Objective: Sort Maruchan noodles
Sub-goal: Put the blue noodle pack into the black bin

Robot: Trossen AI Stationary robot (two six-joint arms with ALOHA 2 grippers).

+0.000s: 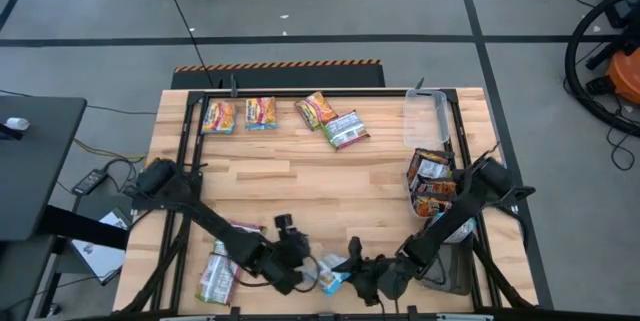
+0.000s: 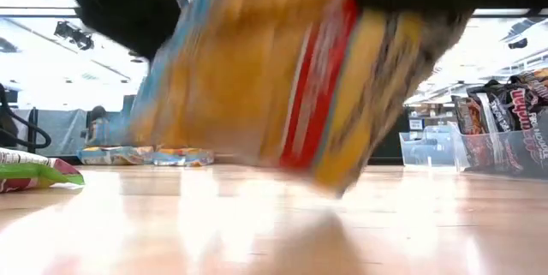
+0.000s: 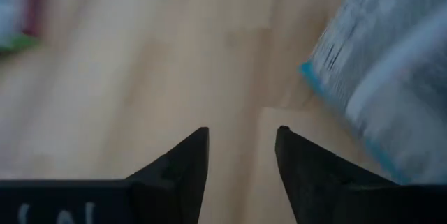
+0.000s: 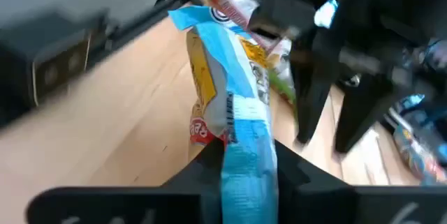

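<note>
The right gripper is at 6 o'clock on the table, near the front edge, and its fingers are clamped on a blue packet. The packet stands on edge between them, its blue border toward the wrist camera and its orange-yellow face turned aside. From above the same packet shows as a small blue patch between the two grippers. In the low view it fills most of the picture, off the tabletop, blue edge and red stripe visible.

The left gripper sits just beside it at about 7 o'clock, and its fingers are apart with nothing between them, over bare wood. The blue packet's edge shows close ahead of them.

Other packets lie around the table. At 11 o'clock, along the far edge, are two orange packets, with a third orange packet and a green packet toward 12 o'clock. At 8 o'clock, near the front left corner, lie two more green packets, partly under the left arm. At 3 o'clock a tray holds dark packets standing on edge. A clear tray sits at 2 o'clock.
</note>
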